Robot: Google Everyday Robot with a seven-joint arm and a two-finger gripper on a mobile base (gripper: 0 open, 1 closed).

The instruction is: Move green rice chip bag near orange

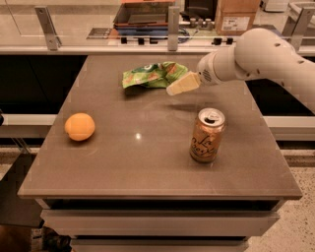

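I'm on the approach step: the gripper [180,84] hangs low over the far part of the table [147,167], its pale tip against the right-hand end of the green rice chip bag [149,75]. From my screen I cannot tell whether it touches the foil or sits just above it, but the gripper is open. I judge it has hold of nothing yet, since the bag lies flat and crumpled on the table. The orange [79,126] sits near the left edge, well apart from the bag and nearer to me.

Next, I reckon, I need to settle down onto the bag's right end, get a firm pinch on the crinkled foil, lift it a little and carry it left and toward the front, setting it down just beside the orange without nudging the fruit, which would roll easily.

A tan drink can [207,135] stands upright on the right side, below the arm [256,51]. It is off the line from bag to orange, so I expect no trouble there unless the arm sweeps low. A cardboard box [238,15] sits beyond the table, out of reach
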